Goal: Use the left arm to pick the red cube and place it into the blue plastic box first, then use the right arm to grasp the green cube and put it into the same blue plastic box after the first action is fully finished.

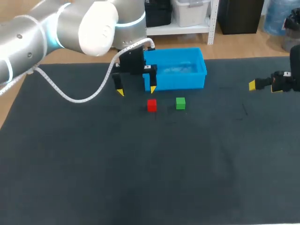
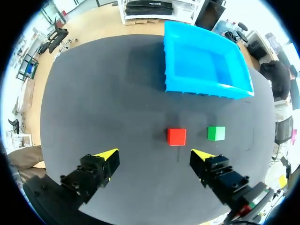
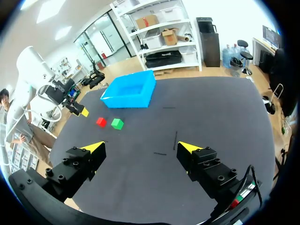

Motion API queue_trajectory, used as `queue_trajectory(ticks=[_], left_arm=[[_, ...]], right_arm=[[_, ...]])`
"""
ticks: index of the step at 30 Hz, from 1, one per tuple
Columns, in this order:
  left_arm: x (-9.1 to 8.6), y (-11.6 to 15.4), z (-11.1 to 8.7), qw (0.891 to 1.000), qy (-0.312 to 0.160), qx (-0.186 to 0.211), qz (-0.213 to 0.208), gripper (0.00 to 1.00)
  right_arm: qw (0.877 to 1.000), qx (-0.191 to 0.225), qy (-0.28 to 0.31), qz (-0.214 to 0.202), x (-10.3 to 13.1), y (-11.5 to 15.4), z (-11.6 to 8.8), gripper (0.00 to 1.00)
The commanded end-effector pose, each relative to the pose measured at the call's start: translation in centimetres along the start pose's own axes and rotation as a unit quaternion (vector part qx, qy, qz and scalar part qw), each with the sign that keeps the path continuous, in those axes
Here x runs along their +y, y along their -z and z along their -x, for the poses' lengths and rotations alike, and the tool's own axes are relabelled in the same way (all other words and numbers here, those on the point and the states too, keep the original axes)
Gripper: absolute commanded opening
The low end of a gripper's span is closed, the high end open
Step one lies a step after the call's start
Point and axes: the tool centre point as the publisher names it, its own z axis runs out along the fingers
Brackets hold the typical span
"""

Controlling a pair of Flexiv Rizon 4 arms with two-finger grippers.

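The red cube (image 1: 151,105) sits on the dark mat just in front of the blue plastic box (image 1: 176,69), with the green cube (image 1: 180,103) close to its right. My left gripper (image 1: 136,90) hovers open above the mat, just behind and left of the red cube. In the left wrist view the red cube (image 2: 176,137) lies ahead of the open left gripper (image 2: 155,153), nearer one finger, the green cube (image 2: 216,133) beside it and the box (image 2: 205,65) beyond. My right gripper (image 3: 140,147) is open and empty at the mat's right edge, far from the cubes (image 3: 117,123).
The blue box looks empty inside. A white cable (image 1: 89,96) loops from my left arm down over the mat to the left of the gripper. Bare dark mat (image 1: 140,168) stretches across the front and right.
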Motion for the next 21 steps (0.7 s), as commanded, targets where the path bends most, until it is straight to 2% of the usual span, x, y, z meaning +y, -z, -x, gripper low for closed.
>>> queue_trajectory(ticks=[1,21], left_arm=[[-0.9,-0.7,0.9,1.0,-0.004,0.008,0.008,1.0],[-2.8,-3.1,1.3,0.999,-0.017,0.026,0.023,1.0]], right_arm=[[1.0,0.0,0.0,0.0,0.0,0.0,0.0,1.0],[1.0,0.0,0.0,0.0,0.0,0.0,0.0,1.0]])
